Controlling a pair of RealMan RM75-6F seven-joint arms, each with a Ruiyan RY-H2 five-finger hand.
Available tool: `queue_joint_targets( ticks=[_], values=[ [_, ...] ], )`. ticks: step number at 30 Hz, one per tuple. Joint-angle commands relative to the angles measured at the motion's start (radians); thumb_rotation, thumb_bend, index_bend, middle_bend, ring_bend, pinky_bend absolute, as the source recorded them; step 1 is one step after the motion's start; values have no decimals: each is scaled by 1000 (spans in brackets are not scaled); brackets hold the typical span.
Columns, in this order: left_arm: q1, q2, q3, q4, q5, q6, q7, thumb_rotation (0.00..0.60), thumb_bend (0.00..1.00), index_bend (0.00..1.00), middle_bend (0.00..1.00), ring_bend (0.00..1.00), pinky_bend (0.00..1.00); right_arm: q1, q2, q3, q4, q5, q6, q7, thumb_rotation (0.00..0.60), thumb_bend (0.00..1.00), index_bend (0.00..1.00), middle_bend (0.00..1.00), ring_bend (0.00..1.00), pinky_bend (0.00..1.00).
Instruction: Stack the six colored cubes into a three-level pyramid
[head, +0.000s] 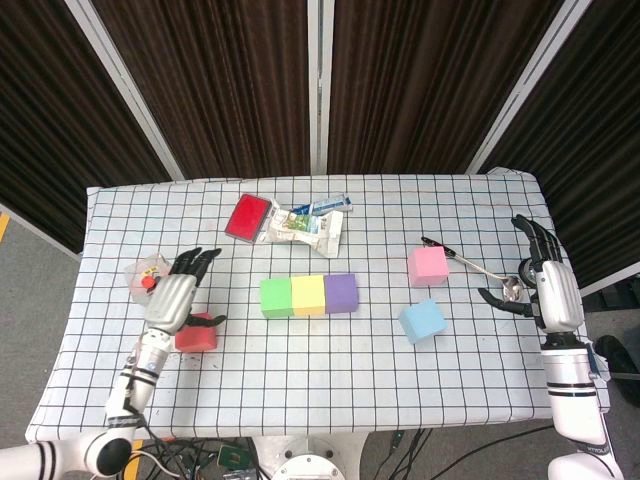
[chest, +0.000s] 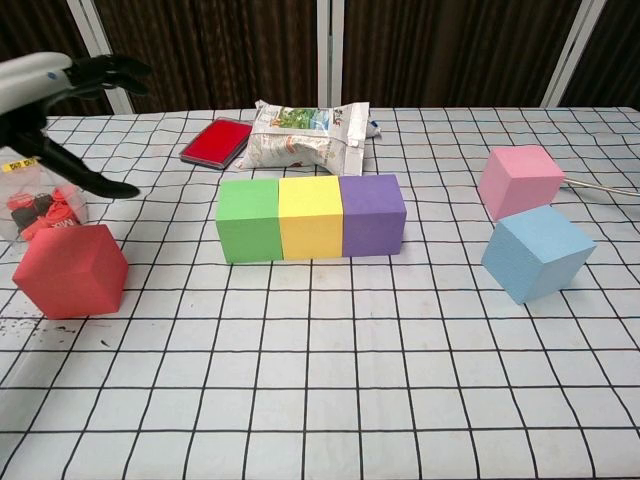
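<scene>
A green cube (head: 276, 297), a yellow cube (head: 308, 295) and a purple cube (head: 341, 293) stand touching in a row mid-table; in the chest view they are the green cube (chest: 248, 219), yellow cube (chest: 311, 216) and purple cube (chest: 371, 214). A red cube (head: 197, 333) (chest: 71, 270) lies to their left. My left hand (head: 176, 291) (chest: 62, 95) hovers open above it, fingers spread. A pink cube (head: 428, 265) (chest: 519, 181) and a tilted blue cube (head: 423, 320) (chest: 536, 253) sit on the right. My right hand (head: 545, 286) is open near the right edge, holding nothing.
A clear bag of small red parts (head: 148, 275) (chest: 30, 198) lies under my left hand's fingers. At the back sit a red flat case (head: 247, 216) (chest: 217, 140) and a snack packet (head: 305, 225) (chest: 305, 135). A metal spoon (head: 490, 274) lies beside my right hand.
</scene>
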Motion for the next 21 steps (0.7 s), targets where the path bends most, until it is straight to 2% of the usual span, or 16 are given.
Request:
queue_joint_targets(
  ticks=[1, 5, 9, 15, 21],
  values=[
    [71, 157, 74, -95, 69, 7, -55, 600, 58, 70, 115, 0, 0, 0, 5, 4, -6, 2, 3, -4, 600, 57, 0, 105, 0, 0],
    [115, 193, 133, -86, 133, 25, -113, 600, 58, 70, 158, 0, 0, -5, 8, 4, -14, 3, 11, -9, 600, 57, 0, 106, 0, 0],
    [151, 125, 169, 21, 202, 70, -171, 600, 58, 71, 190, 0, 26, -6, 7, 2, -18, 11, 8, -9, 600, 56, 0, 106, 0, 0],
    [161, 46, 182, 137, 208, 52, -235, 600, 58, 71, 217, 0, 38, -10, 4, 6, -11, 27, 11, -14, 600, 55, 0, 106, 0, 0],
    [162, -6, 184, 197, 211, 41, -241, 600, 58, 71, 223, 0, 40, -10, -2, 5, 4, 40, 2, -13, 600, 55, 0, 106, 0, 0]
  ],
)
